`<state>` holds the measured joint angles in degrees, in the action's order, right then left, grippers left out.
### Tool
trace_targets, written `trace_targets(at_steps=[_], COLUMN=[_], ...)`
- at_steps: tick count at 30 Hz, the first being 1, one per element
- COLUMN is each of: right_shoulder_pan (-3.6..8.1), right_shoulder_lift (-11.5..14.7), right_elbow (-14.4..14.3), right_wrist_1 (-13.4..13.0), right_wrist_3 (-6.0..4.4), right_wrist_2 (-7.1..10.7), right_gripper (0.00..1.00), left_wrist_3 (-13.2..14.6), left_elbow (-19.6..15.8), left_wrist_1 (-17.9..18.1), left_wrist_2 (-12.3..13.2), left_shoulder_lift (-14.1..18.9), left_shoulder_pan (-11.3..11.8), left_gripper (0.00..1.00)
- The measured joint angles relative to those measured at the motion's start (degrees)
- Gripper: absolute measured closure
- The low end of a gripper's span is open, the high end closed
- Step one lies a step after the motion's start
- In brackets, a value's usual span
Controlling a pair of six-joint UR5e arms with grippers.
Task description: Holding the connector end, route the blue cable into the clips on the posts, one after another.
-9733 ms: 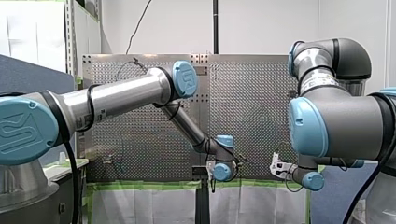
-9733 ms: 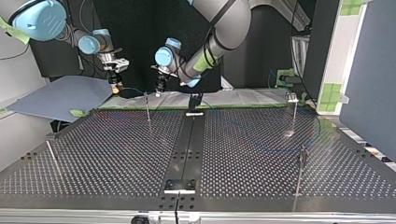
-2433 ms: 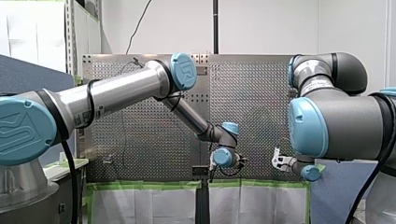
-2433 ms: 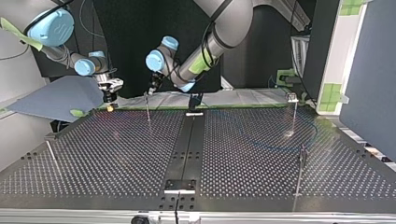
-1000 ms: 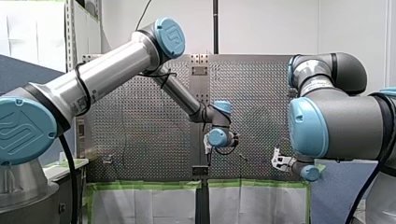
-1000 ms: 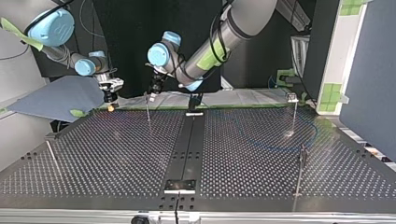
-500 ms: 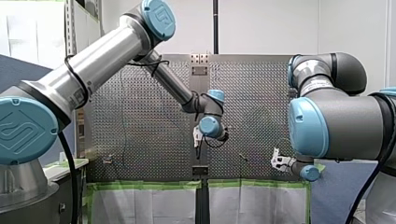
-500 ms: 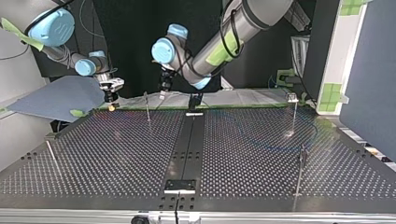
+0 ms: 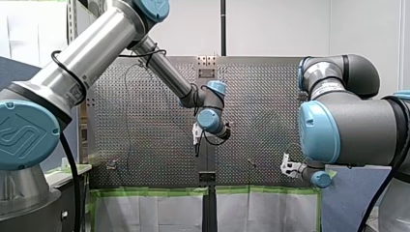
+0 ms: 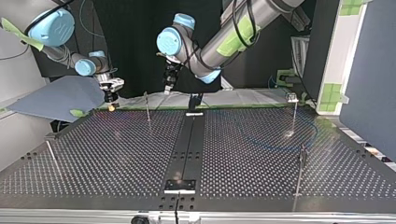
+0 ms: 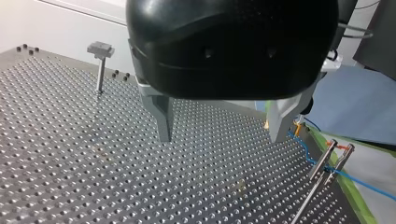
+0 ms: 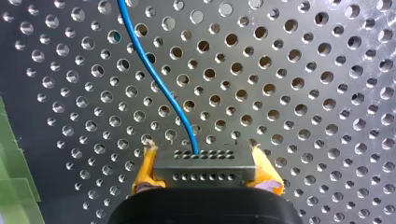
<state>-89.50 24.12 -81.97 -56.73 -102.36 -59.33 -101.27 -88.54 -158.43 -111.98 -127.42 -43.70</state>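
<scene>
Although the perforated bench carries four posts, the coming move turns on just one of them and on how the cable lies to it. My left arm reaches over the bench's far edge in the top view; my right arm hangs at that view's left. The left tool hovers above the holes, its metal fingers spread with nothing between them. The right tool sits low over the bench, pinching the connector between its yellow pads. The nearest post stands between the two tools, near the far edge. From the connector the blue cable runs toward that post and crosses its forked clip in the left wrist view; I cannot tell whether it is seated there. Beyond the clip it crosses the green-taped edge. The other posts stand well apart. Whichever comes next, I judge the right tool must lead the free end, with the left arm the likeliest obstacle.
</scene>
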Motion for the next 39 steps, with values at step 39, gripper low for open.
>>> trace_targets(at_steps=[39], right_shoulder_pan=[0.01], right_shoulder_lift=[0.0], right_elbow=[0.0], right_wrist_1=[1.0], right_wrist_3=[1.07], right_wrist_2=[0.00], right_gripper=[1.00], left_wrist_3=[0.4], left_elbow=[-21.7], left_wrist_1=[-0.5], left_wrist_2=[0.0], left_shoulder_lift=[21.7], left_shoulder_pan=[1.0], left_gripper=[0.01])
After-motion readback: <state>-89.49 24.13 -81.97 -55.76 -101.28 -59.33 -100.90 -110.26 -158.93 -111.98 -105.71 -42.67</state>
